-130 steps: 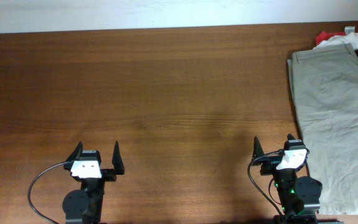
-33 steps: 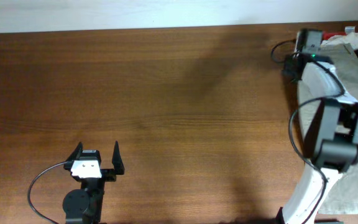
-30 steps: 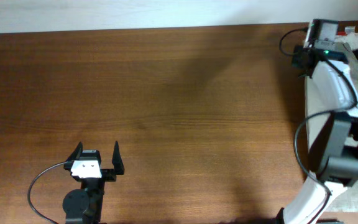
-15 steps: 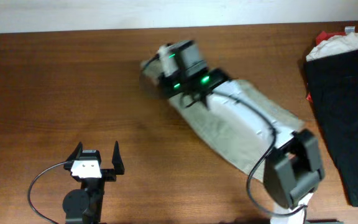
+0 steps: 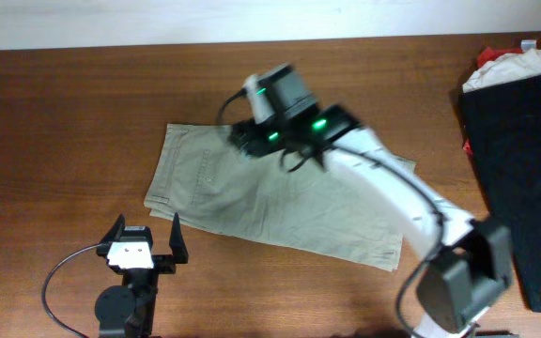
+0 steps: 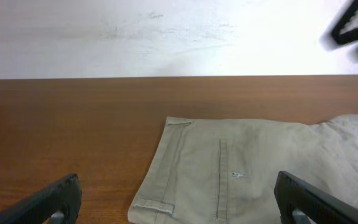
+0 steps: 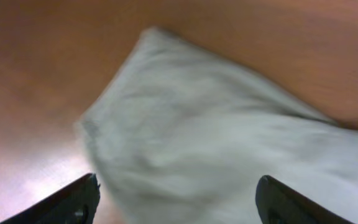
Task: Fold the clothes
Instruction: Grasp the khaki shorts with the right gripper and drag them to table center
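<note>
Khaki trousers [image 5: 280, 202] lie spread flat across the middle of the wooden table, waistband to the left. They also show in the left wrist view [image 6: 247, 165] and, blurred, in the right wrist view [image 7: 216, 137]. My right gripper [image 5: 244, 136] hovers over the trousers' upper left part; its fingers [image 7: 176, 193] are wide open with nothing between them. My left gripper [image 5: 146, 242] rests open and empty at the front left, just short of the waistband; its fingers [image 6: 179, 199] frame the waistband corner.
A pile of clothes sits at the right edge: a black garment [image 5: 515, 160] on top, with white [image 5: 519, 64] and red [image 5: 488, 58] pieces behind it. A white wall [image 6: 166, 31] runs behind the table's far edge.
My right arm has dragged the khaki trousers from the right pile to the table's middle. They now lie flat, the gripper is open, and the black garment is uncovered.
</note>
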Robot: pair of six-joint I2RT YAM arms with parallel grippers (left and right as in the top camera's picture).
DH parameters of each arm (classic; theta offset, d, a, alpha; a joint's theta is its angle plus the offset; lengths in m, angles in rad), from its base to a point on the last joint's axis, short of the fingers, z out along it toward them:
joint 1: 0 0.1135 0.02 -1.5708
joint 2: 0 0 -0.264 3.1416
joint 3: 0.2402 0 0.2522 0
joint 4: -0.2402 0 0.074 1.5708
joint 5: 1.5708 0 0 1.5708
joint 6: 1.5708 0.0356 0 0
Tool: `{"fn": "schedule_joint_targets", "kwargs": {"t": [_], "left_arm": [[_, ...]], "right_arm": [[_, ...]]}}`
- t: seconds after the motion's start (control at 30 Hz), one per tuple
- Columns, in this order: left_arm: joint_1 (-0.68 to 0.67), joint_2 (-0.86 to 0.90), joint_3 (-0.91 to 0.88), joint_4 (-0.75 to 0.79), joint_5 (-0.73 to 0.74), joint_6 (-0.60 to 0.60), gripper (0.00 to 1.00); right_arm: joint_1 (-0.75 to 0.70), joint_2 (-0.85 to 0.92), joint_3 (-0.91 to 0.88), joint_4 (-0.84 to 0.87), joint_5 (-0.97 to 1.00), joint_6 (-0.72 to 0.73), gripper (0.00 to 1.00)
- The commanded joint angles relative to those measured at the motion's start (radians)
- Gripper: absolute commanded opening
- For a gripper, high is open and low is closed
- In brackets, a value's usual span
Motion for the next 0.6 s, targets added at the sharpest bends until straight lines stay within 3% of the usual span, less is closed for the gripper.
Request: {"fn": "schedule_joint_targets", "kwargs": {"t": [0.0, 0.17, 0.27, 0.37, 0.5, 0.57], "left_arm": [[-0.006, -0.006, -0.005, -0.002, -0.004, -0.013, 0.99], [-0.006, -0.006, -0.005, -0.002, -0.004, -0.013, 0.99], [-0.006, -0.006, -0.005, -0.002, -0.004, -0.013, 0.99], [-0.006, -0.006, -0.005, -0.002, -0.004, -0.013, 0.99], [-0.006, -0.006, -0.005, -0.002, -0.004, -0.013, 0.99], [-0.006, -0.006, -0.005, -0.002, -0.004, -0.013, 0.99]], "right_arm": [[-0.230, -0.071, 0.005, -0.189, 0.045, -0.003, 0.99], [-0.485, -0.070, 0.001, -0.484, 0.095, 0.011, 0.99], [-0.626, -0.070, -0.027, -0.597, 0.243, 0.112, 0.99], [-0.709, -0.070, -0.154, -0.577, 0.173, 0.077, 1.00], [-0.715, -0.070, -0.358, -0.418, 0.160, 0.064, 1.00], [-0.715, -0.070, -0.438, -0.335, 0.103, 0.063, 0.92]]}}
